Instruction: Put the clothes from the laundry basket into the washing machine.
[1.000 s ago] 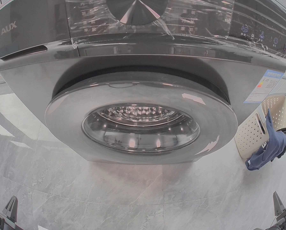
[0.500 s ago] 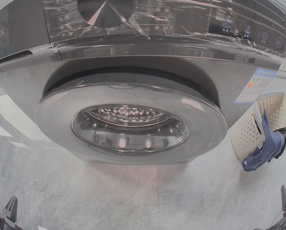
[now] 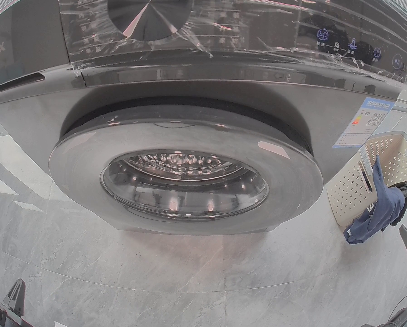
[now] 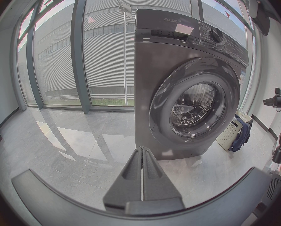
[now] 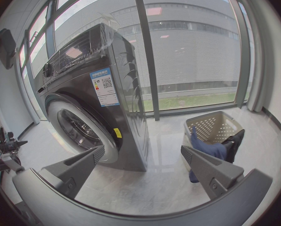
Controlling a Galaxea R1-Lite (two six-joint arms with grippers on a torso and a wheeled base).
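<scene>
I judged nothing loaded yet: the navy blue cloth garment (image 3: 385,210) hung over the rim of the cream perforated laundry basket (image 3: 348,191) beside the grey metal washing machine (image 3: 185,128), door shut, my left gripper (image 4: 142,173) closed and empty, my right gripper (image 5: 142,149) wide open and empty

Pale grey marbled floor tiles (image 3: 167,273) gleam; tall dark-framed windows (image 4: 52,63) line the room; outside, a grey building (image 5: 193,47) above a grass strip (image 5: 193,100).

Left gripper (image 4: 141,148) with dark grey wedge-shaped jaws, right gripper (image 5: 142,148) alike, round screw (image 5: 214,184) at each base, curved grey housing (image 5: 140,211)
</scene>
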